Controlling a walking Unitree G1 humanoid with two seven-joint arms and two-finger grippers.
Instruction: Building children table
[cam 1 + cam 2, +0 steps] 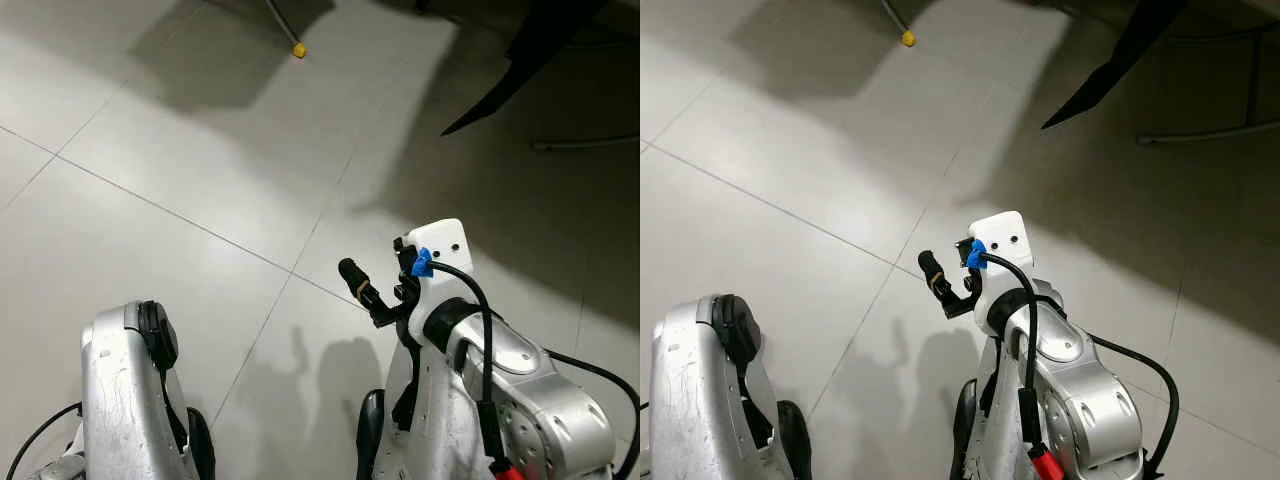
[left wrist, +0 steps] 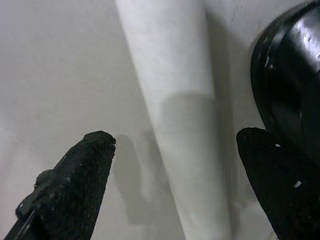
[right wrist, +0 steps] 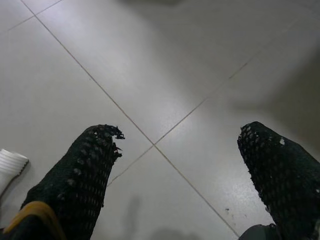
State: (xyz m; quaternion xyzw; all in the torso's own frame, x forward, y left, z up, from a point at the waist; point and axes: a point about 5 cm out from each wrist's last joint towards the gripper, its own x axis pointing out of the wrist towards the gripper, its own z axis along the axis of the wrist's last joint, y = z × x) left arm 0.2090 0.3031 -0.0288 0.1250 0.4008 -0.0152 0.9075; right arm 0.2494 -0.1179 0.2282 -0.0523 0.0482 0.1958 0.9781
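Both arms hang low at the bottom of the head views, over a pale tiled floor (image 1: 200,170). The left gripper (image 2: 175,170) has its fingers spread wide apart with nothing between them; beyond them a white tapered post (image 2: 175,100), which may be a table leg, stands or lies close by, with a rounded black part of the robot at about 3 o'clock of it. The right gripper (image 3: 192,165) is likewise wide open and empty, pointing down at a crossing of tile seams, with the ribbed end of a white part (image 3: 10,167) at about 9 o'clock of its fingers.

No tabletop can be made out. At 12 o'clock in the head views a thin leg with a yellow foot (image 1: 298,49) rests on the floor, and dark furniture casts shade at 1 o'clock.

This looks like an early, between-pieces step: nothing is held. The next move likely calls for bending toward the white post and closing the left fingers around it.
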